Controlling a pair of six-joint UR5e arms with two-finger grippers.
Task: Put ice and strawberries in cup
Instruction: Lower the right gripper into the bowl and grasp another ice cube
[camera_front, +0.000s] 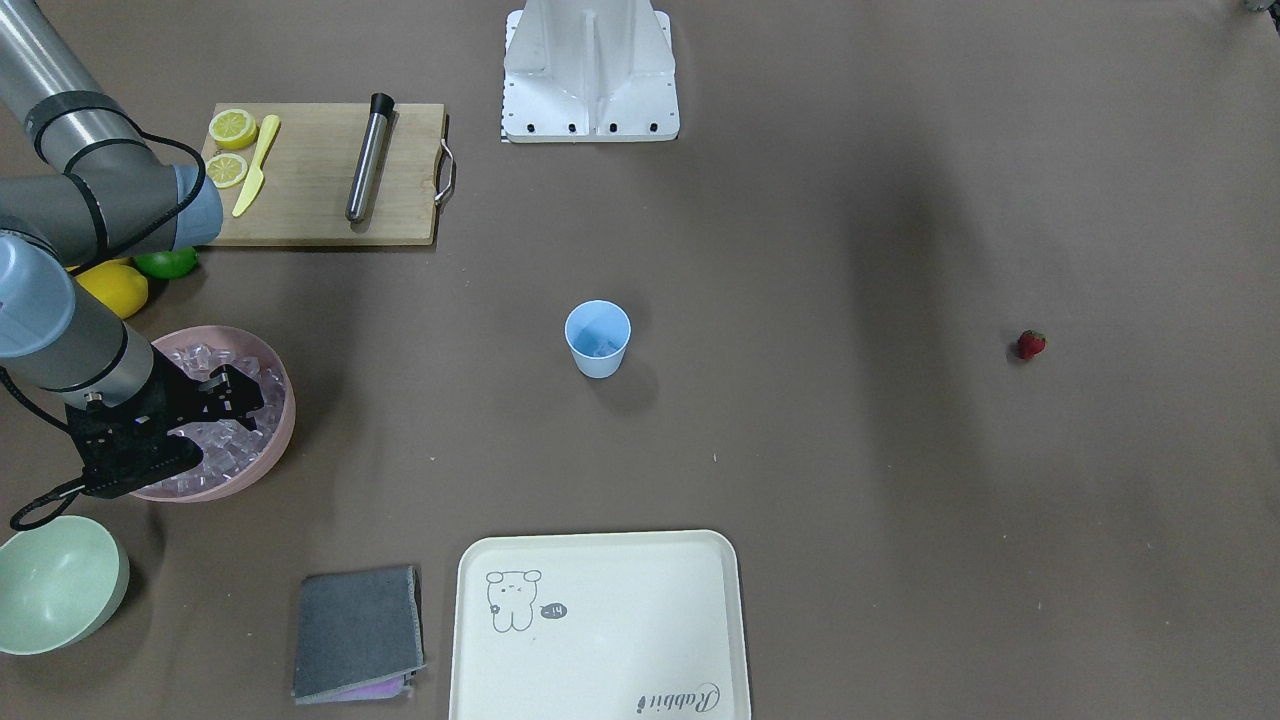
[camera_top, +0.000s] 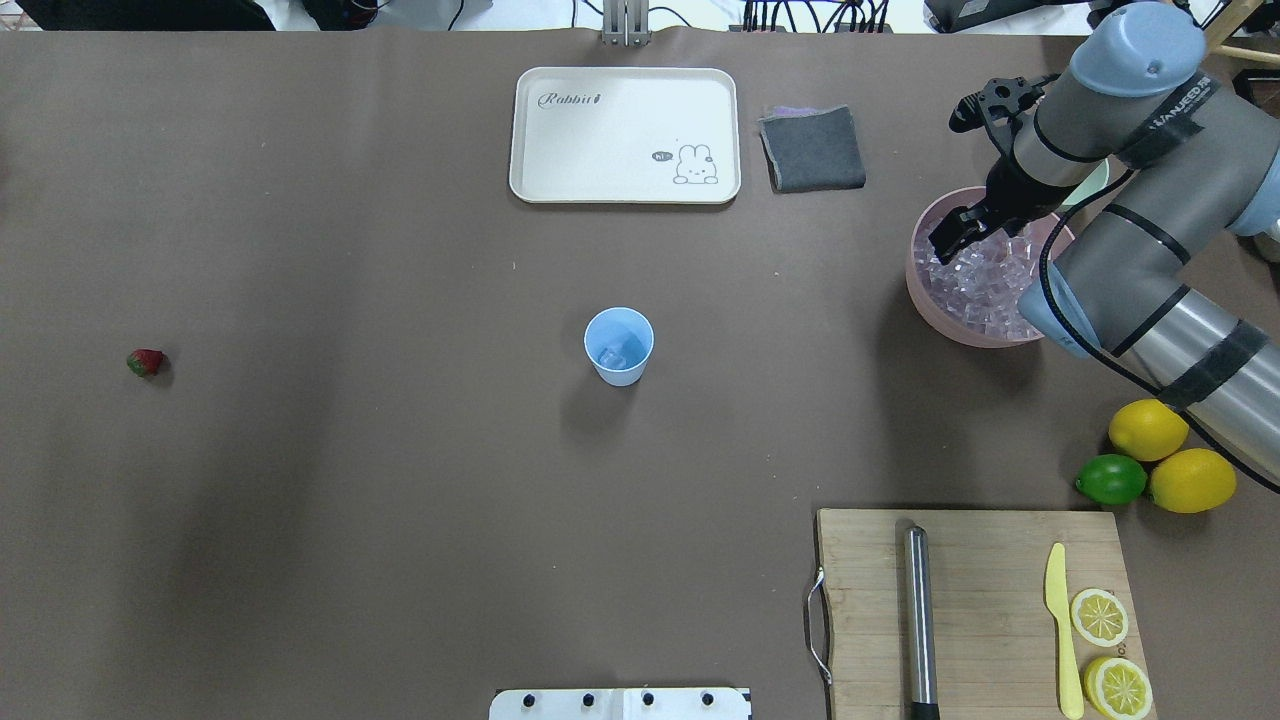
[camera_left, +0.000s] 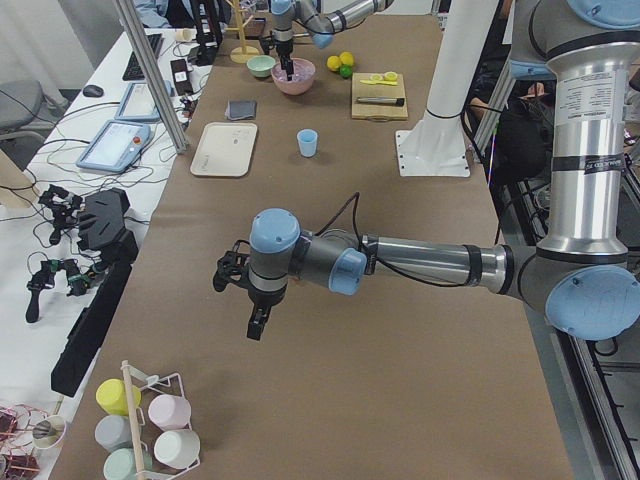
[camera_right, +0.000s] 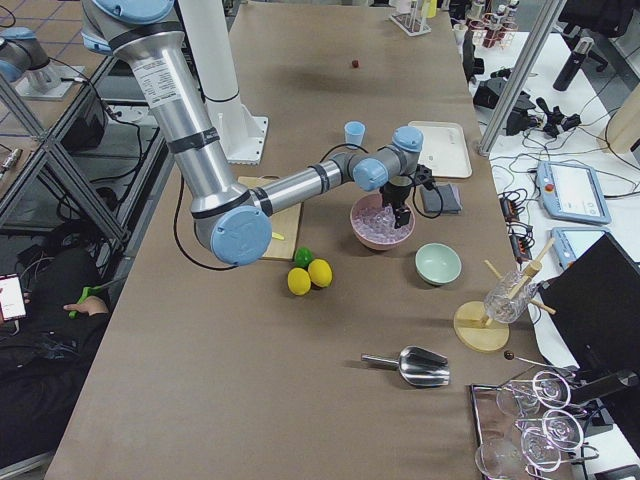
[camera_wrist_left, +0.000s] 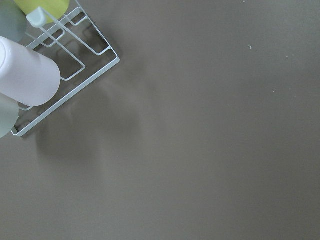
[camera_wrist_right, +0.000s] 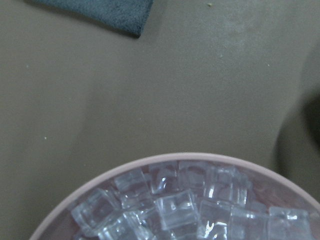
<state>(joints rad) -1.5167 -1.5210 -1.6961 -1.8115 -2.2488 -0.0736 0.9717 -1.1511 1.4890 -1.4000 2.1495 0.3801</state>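
1. Ice (camera_top: 975, 290): clear cubes heaped in a pink bowl (camera_top: 918, 288), right under the jaws of the right gripper (camera_top: 942, 242); one cube lies in the cup.
2. Cup (camera_top: 619, 345): light blue, upright, well apart from those jaws.
3. Strawberry (camera_top: 146, 362): tiny, red, green-topped, lying far beyond the cup from those jaws.

Silver arm (camera_top: 1185, 332), pale-blue joint caps (camera_top: 1150, 45), black claw (camera_top: 945, 238)

The worktop (camera_top: 400, 500) is plain matte brown. The cup (camera_top: 619, 347) is light blue, and the strawberry (camera_top: 145, 362) is red with a green top. Clear, glassy ice (camera_top: 975, 285) fills a pink bowl (camera_top: 930, 312). The cream tray (camera_top: 600, 140) carries a grey rabbit drawing and script lettering. The lemons (camera_top: 1147, 429) are yellow, the lime (camera_top: 1111, 479) green.
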